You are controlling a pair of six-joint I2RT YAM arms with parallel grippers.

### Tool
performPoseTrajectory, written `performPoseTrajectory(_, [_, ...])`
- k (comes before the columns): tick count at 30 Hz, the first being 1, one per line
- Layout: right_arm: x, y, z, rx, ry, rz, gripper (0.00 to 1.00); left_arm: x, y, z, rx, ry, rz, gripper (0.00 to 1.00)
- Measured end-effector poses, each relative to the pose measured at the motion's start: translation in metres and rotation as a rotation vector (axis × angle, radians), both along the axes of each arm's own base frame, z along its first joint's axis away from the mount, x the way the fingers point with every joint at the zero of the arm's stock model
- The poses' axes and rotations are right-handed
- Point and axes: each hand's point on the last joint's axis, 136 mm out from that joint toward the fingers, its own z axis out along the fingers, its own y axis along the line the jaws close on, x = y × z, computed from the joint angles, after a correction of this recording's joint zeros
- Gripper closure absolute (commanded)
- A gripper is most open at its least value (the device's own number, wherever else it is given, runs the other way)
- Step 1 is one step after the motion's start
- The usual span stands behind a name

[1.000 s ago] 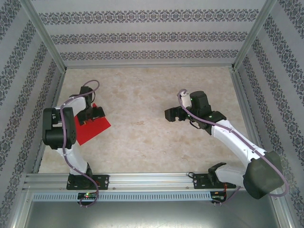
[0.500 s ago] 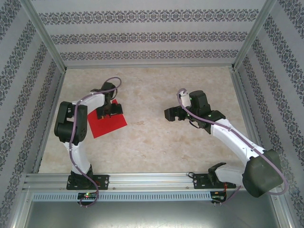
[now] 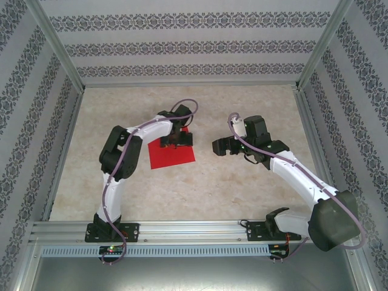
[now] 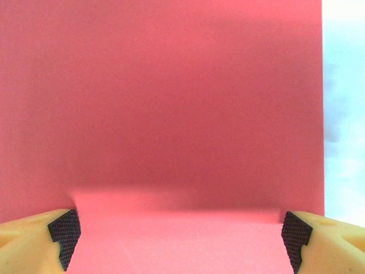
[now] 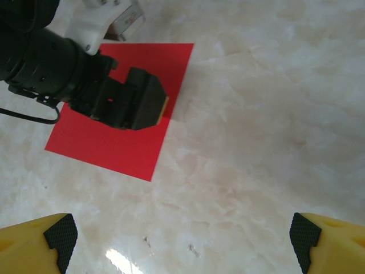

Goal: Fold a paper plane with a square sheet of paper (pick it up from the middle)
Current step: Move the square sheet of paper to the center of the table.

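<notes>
The square sheet of paper (image 3: 174,157) is bright red and lies flat on the marble table, left of centre. My left gripper (image 3: 176,139) sits low over the sheet's far part, jaws spread wide and open. In the left wrist view the sheet (image 4: 171,114) covers nearly everything, running under the left gripper (image 4: 179,240), whose yellow fingertips (image 4: 63,234) stand far apart at the bottom corners. My right gripper (image 3: 220,147) hovers open just right of the sheet. In the right wrist view, the right gripper (image 5: 182,240) has bare table between its jaws, with the sheet (image 5: 114,145) and the left gripper (image 5: 137,105) ahead.
The pale marble tabletop (image 3: 242,182) has free room right of and in front of the sheet. Patterned walls with aluminium posts (image 3: 57,60) enclose three sides. A metal rail (image 3: 194,230) carrying both arm bases runs along the near edge.
My left gripper has swept right from the table's left edge toward the middle, and the red sheet has slid and turned along with it. The right arm has barely moved.
</notes>
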Motion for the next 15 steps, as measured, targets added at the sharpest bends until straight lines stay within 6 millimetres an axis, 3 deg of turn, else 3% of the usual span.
performPoseTrajectory(8, [-0.009, -0.007, 0.007, 0.020, 0.014, -0.001, 0.03, -0.002, -0.061, 0.003, -0.024, -0.012, -0.094, 0.06])
performPoseTrajectory(11, [-0.014, -0.007, 0.013, 0.038, 0.009, 0.011, 0.02, -0.007, -0.071, 0.005, -0.033, -0.004, -0.116, 0.06])
performPoseTrajectory(15, [-0.020, -0.005, 0.017, 0.056, 0.011, 0.026, 0.02, -0.012, -0.069, 0.005, -0.023, 0.009, -0.124, 0.05])
